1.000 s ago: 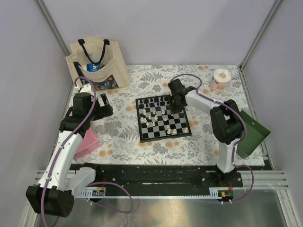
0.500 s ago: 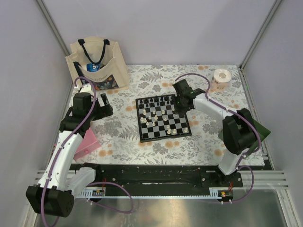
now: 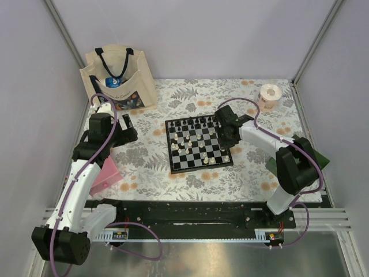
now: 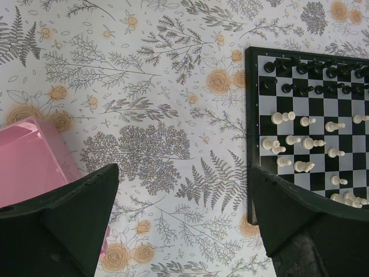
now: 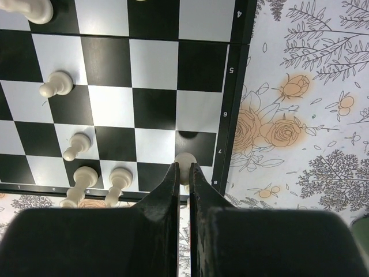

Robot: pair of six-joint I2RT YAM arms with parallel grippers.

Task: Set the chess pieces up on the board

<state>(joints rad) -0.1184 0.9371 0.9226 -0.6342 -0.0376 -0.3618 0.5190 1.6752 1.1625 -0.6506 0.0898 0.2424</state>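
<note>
**Cream man held over the board's right edge**

Top view: the board [image 3: 199, 144] lies mid-way across the table [image 3: 144, 167]. The black chess pieces [image 3: 193, 123] line its far rows and cream ones straggle across the middle. The right arm reaches in over the right edge. The left arm hangs back near the tote bag [image 3: 118, 78], likely to stay out of the way.

Left wrist: left jaws wide apart with nothing between them, pink box [image 4: 29, 164] at the left.

Right wrist: right jaws pinched on a cream piece [image 5: 185, 161] by the near-right corner. Its shadow falls one square beyond, so I judge it lifted, bound for the near rank.

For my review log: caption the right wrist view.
Right pincer shut on cream-white plastic chess piece at edge of black-and-white chequered board.
</note>
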